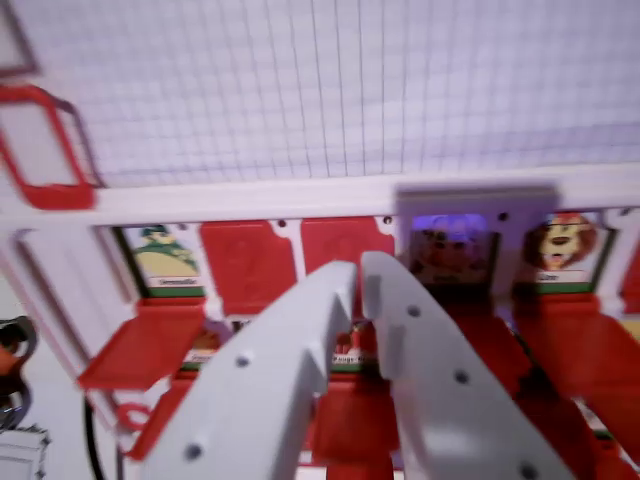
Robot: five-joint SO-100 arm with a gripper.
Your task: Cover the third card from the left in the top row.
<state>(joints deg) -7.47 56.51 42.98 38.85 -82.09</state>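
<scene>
red cover [345,243] lies flat over the top row's 3rd card (hidden).

Blurred wrist view looks close over the jaws, apparently downward at the card board [330,200].

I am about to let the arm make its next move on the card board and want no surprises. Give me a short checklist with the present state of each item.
1. Hand in view over the board: ok.
2. Hand empty: ok, nothing shows between the fingers; they stand nearly together.
3. Top row readable: ok, from the wrist view's left: crocodile card showing, two covered slots, purple-lit card showing, lion card showing.
4. Third slot already covered: appears ok, red flap up.
5. Row continues beyond the frame edges: yes, past the right edge.
6. Image sharp enough for fine aiming: not ok, blurred.
</scene>
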